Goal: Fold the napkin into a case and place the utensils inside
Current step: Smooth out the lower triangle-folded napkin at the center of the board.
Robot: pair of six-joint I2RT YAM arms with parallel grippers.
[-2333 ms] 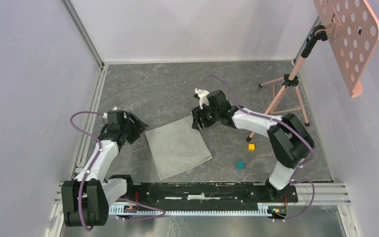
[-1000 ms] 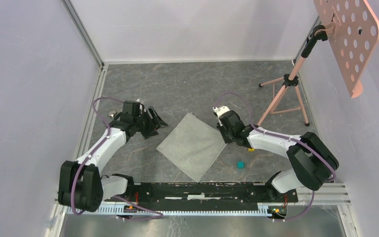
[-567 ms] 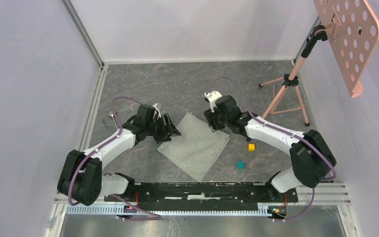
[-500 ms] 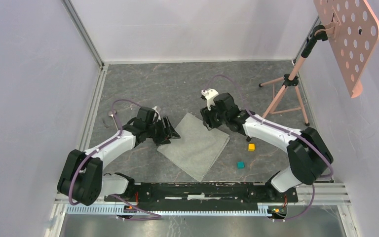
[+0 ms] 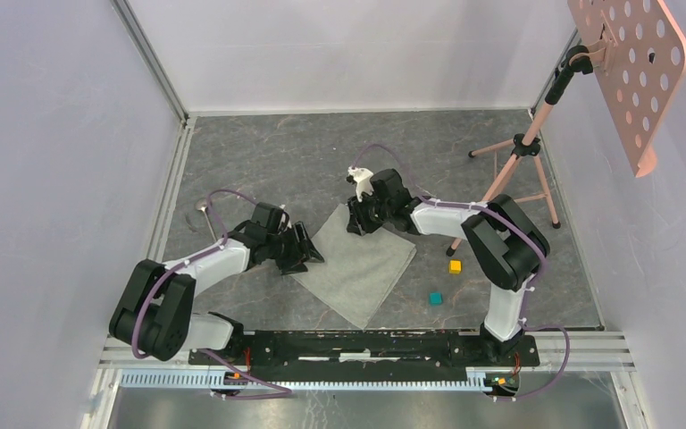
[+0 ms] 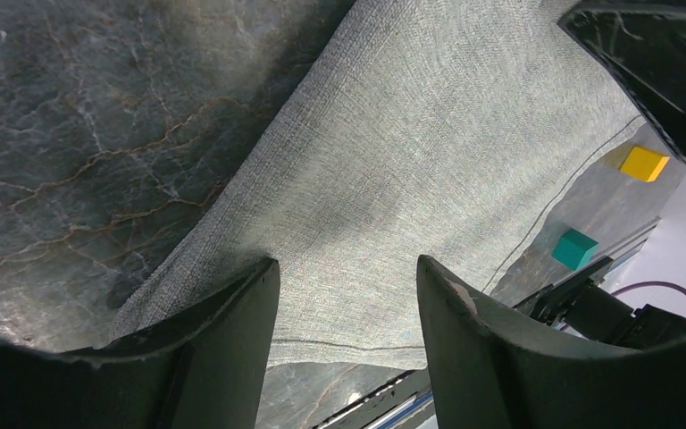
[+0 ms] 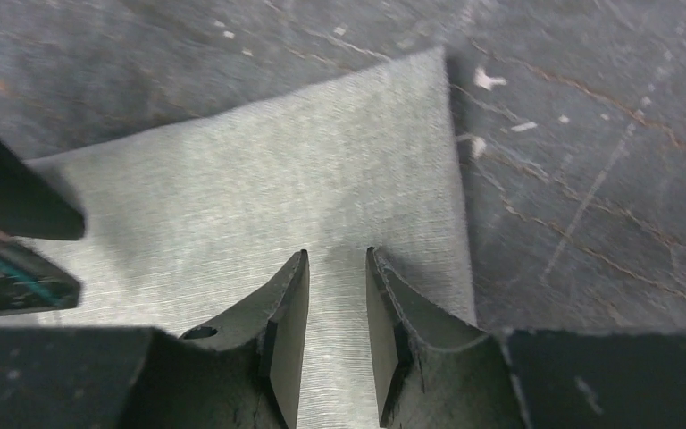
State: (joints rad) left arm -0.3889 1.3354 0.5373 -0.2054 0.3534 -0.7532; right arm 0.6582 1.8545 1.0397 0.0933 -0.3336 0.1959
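Grey-green cloth, the napkin (image 5: 357, 268), lies flat on the dark stone-like table (image 5: 259, 152). The left gripper (image 6: 347, 268) stands wide apart over its left edge. The right gripper (image 7: 336, 255) is narrowly apart above the far corner, probably to pinch and fold.

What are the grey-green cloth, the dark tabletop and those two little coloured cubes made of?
The napkin looks like matte woven fabric: a fine weave and stitched hem show. The tabletop looks like dark veined stone or a printed laminate, faintly glossy. The yellow cube and teal cube are smooth and evenly coloured, perhaps plastic or painted wood.
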